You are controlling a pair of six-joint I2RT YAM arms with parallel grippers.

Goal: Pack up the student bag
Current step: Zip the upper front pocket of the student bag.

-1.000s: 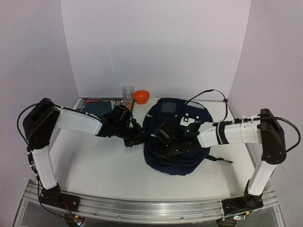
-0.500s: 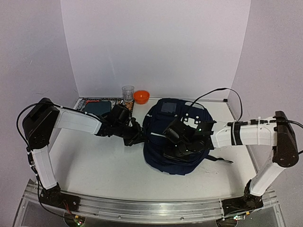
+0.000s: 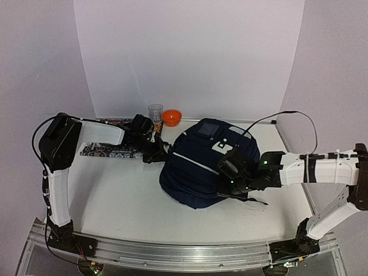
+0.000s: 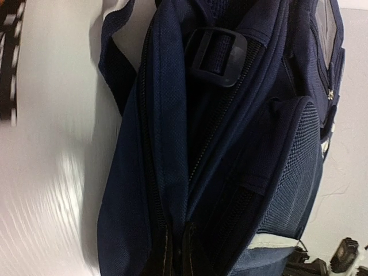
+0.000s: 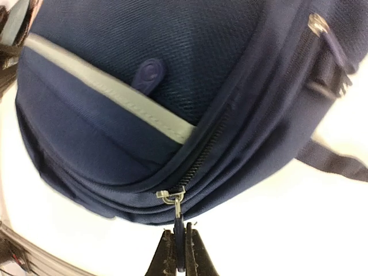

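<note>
The bag (image 3: 192, 169) lies mid-frame in the top view, between the two grippers. The right gripper (image 5: 180, 244), at the bottom of its wrist view, is clamped on the zip pull (image 5: 178, 215), and the zip runs from there to the upper right. The left gripper (image 3: 155, 152) pinches the bag's upper-left edge

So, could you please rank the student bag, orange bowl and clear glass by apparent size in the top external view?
1. student bag, by far the largest.
2. orange bowl and clear glass, tied: the bowl is wider, the glass taller, too close to rank.
</note>
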